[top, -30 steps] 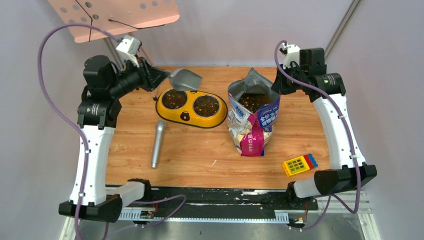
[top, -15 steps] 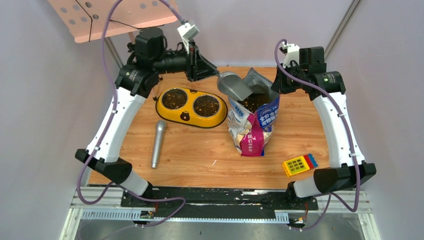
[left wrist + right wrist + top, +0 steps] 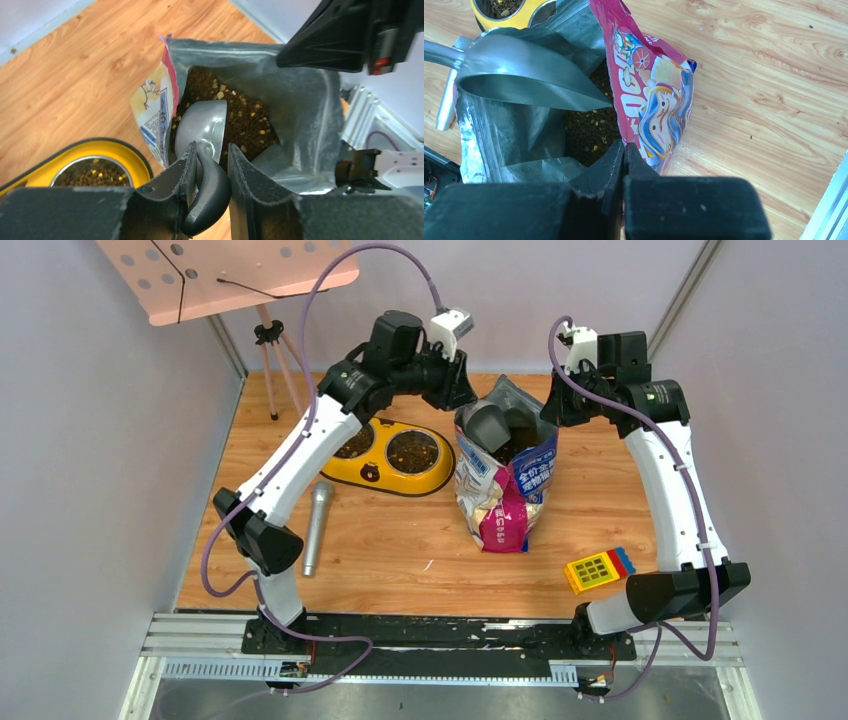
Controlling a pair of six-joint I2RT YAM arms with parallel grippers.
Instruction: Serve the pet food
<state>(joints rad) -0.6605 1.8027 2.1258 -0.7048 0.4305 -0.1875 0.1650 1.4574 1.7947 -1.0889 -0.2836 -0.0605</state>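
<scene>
Left wrist view looks straight down onto the pet food (image 3: pixel 247 117), a bed of dark brown kibble with a few yellow bits lying inside the open bag (image 3: pixel 305 100). The bag stands upright on the tabletop (image 3: pixel 400 540) just right of the yellow double-bowl feeder (image 3: pixel 400 485), whose two bowls already hold some kibble. The grey metal scoop (image 3: pixel 202 125) reaches into the bag's mouth with its bowl tipped down, its tip at or just above the kibble, probably placed to dig up a load for the feeder. The left gripper (image 3: pixel 212 150) has its fingers partly apart and clamped on the scoop's dark handle, one on each side. The right gripper (image 3: pixel 624 149) has its fingers pressed together at the bag's right-hand rim, apparently pinching the thin edge so that the mouth gapes and the bag stands firm while the scoop works.
</scene>
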